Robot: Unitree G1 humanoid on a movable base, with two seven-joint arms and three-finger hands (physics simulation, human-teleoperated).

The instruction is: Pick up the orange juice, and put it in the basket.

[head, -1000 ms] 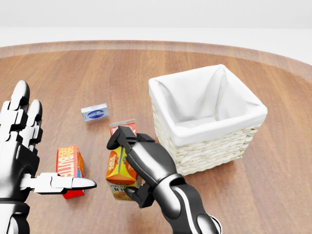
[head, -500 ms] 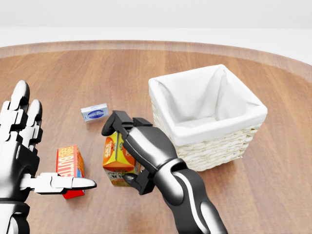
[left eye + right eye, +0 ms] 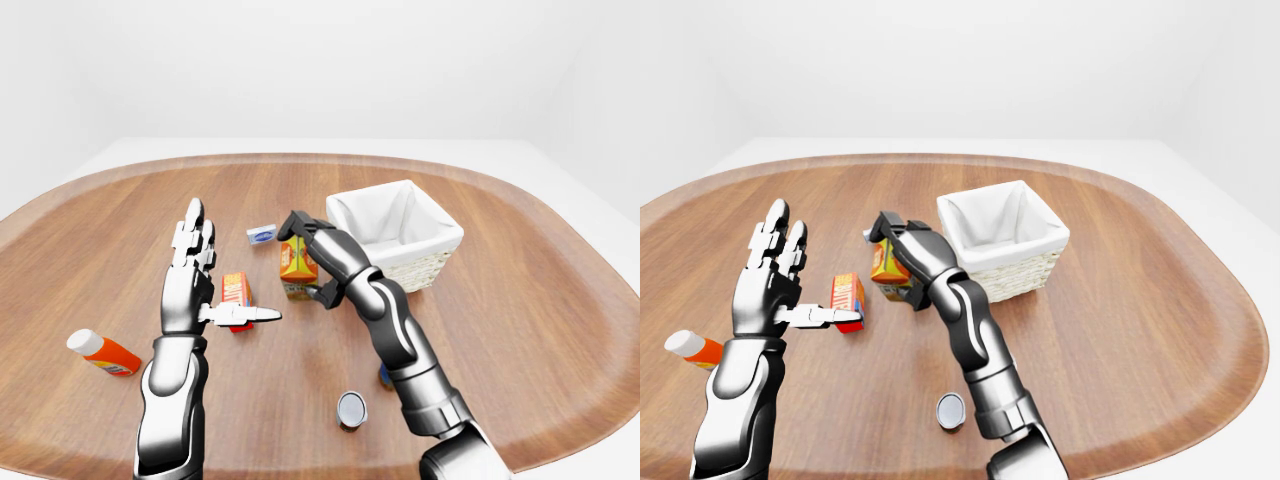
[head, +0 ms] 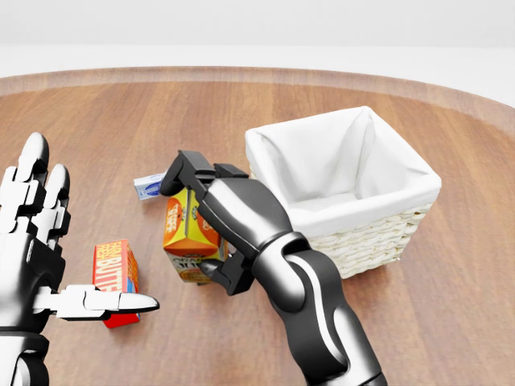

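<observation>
Bright, even, sharp renders with faint soft shadows, no glare.

bare simulated studio: wooden table (image 3: 560,330), blank white walls (image 3: 300,70).

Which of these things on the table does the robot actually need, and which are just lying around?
Needed: orange juice carton, gripped by the right robot hand; white-lined basket.

Just lying about: red snack box, small blue-and-white box, orange bottle, metal can. The left robot hand is open and idle.

On the wooden table (image 3: 520,330) a red-and-orange box (image 4: 117,277) stands upright. A small blue-and-white packet (image 4: 150,187) lies flat nearer the top of the head view. An orange bottle with a white cap (image 3: 102,353) lies on its side at far left, and a small round can (image 3: 351,409) stands toward the bottom edge.
</observation>
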